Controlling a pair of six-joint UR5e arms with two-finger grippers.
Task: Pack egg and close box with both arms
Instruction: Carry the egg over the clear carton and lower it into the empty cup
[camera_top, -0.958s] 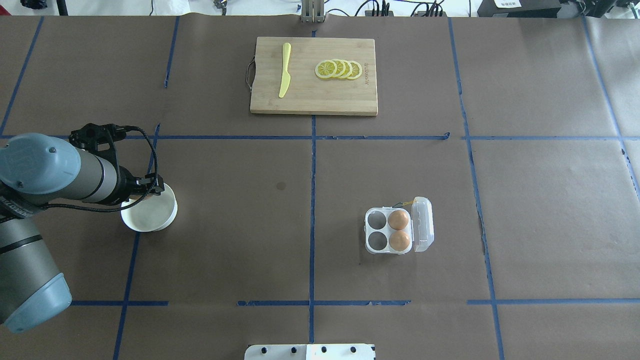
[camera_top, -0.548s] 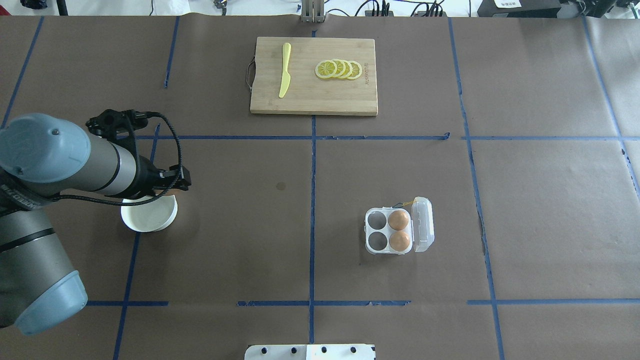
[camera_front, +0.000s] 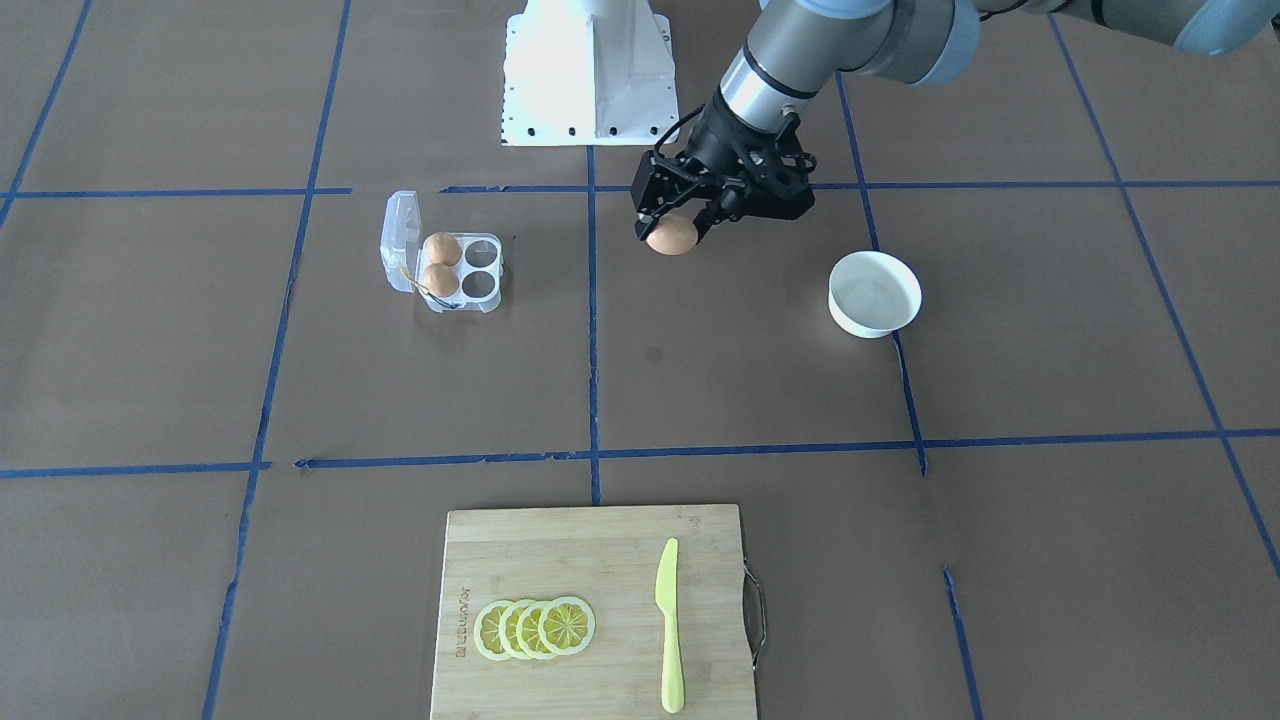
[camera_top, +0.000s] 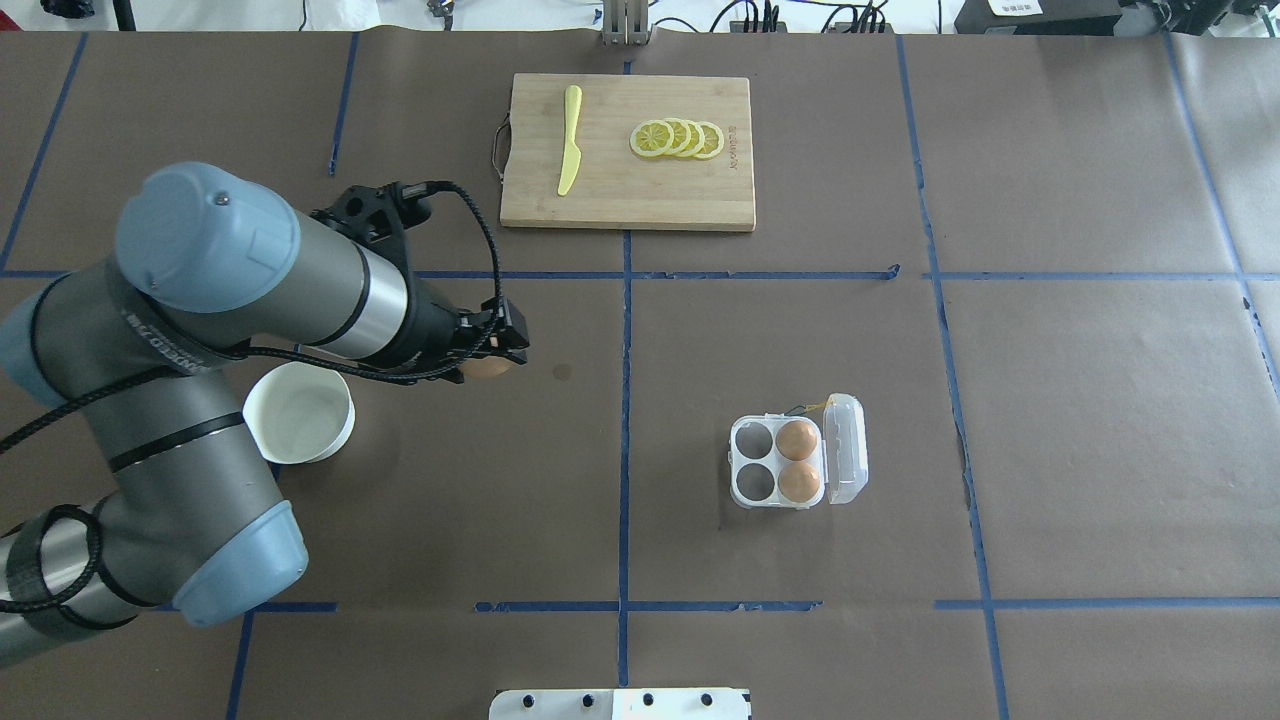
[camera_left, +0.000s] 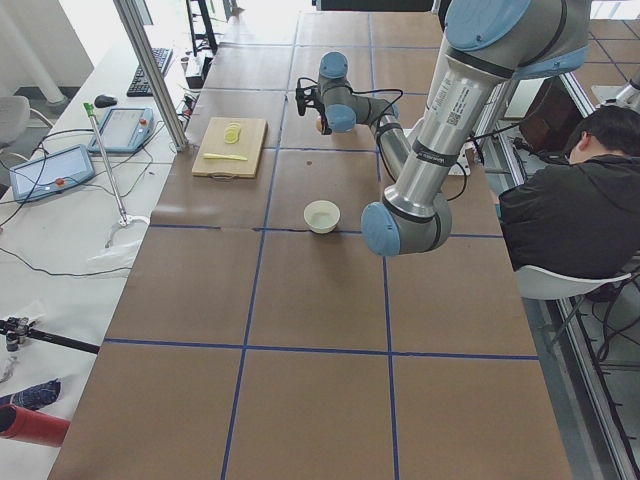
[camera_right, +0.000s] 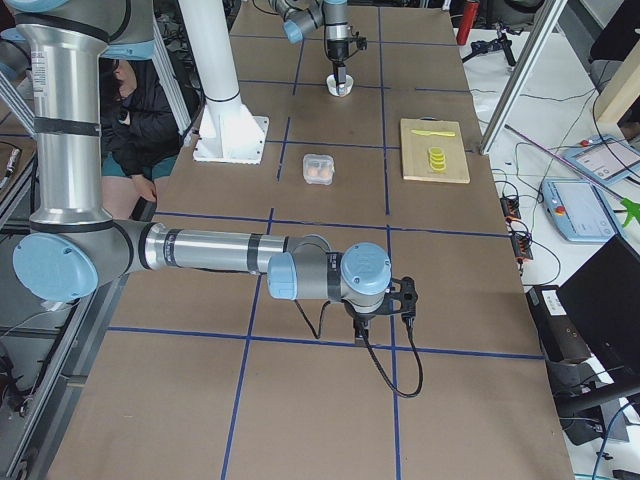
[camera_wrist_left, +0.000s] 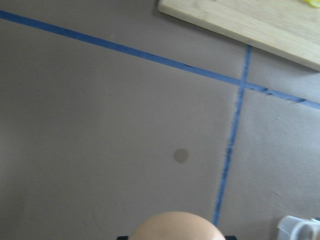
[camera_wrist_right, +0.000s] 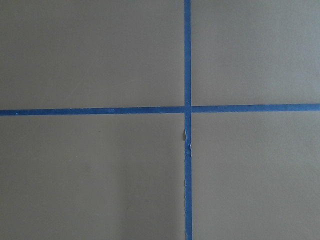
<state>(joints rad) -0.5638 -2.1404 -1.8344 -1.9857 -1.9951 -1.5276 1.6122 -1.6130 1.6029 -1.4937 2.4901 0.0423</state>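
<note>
My left gripper (camera_top: 489, 362) is shut on an orange-brown egg (camera_top: 487, 368) and holds it above the table, to the right of the white bowl. The egg also shows in the front view (camera_front: 672, 239) and at the bottom of the left wrist view (camera_wrist_left: 177, 228). The clear box (camera_top: 752, 461) stands open far to the right, its lid (camera_top: 846, 447) folded out on the right. Two eggs (camera_top: 798, 439) (camera_top: 799, 482) fill its right cups; the two left cups are empty. My right gripper (camera_right: 385, 300) shows only in the exterior right view; I cannot tell whether it is open.
An empty white bowl (camera_top: 345, 415) stands left of the held egg. A wooden cutting board (camera_top: 620, 205) at the far middle carries a yellow knife (camera_top: 570, 140) and lemon slices (camera_top: 677, 138). The white base block (camera_front: 590, 70) sits at the robot's edge.
My left arm has lifted the egg out of the bowl and carried it to the right and a little away, past the bowl's rim. The box has not moved.
</note>
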